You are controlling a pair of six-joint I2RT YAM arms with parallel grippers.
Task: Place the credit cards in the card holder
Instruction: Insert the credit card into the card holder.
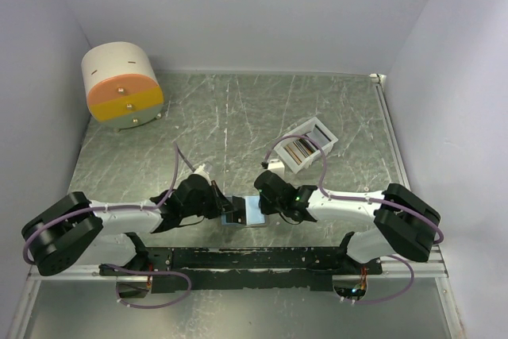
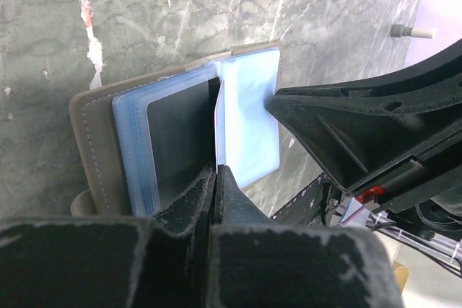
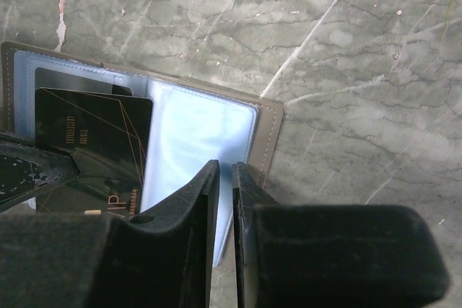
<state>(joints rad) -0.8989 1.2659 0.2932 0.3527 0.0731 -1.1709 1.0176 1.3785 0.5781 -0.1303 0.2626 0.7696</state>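
**Item 1, left gripper (image 2: 216,178).** Jaws were pressed together on the dark card (image 3: 94,138). I saw the card held over the left leaf of the card holder (image 3: 206,131), close to the fold.

**Item 2, right gripper (image 3: 225,174).** Jaws were almost together, with a thin slit between them. The tips were down at the holder's right-hand blue leaf. I could not tell whether they nipped the sleeve or only pressed on it.

**Item 3, card holder.** It lay open, blue side up, on the table (image 1: 238,117) by the near edge. It sat midway between the two arms, with one gripper at each leaf.

**Item 4, views compared.**
- The left wrist view gave the held card edge-on only, as a thin line rising from the fingertips.
- The right wrist view gave its face, with gold lines and "VIP" lettering. It also showed a second dark card (image 3: 76,79) seated in a left-leaf sleeve.
- Only the top view gave the white slotted tray (image 1: 325,134), far and right of the holder, with further cards (image 1: 298,151) in it.
- Only the top view gave the cream-and-orange drum (image 1: 119,77), at the far left.

**Item 5, obscured.**
- From above, the gripper bodies covered only the outer edges of the holder.
- The held card's near end lay behind the left finger.
- Its small print was unreadable.
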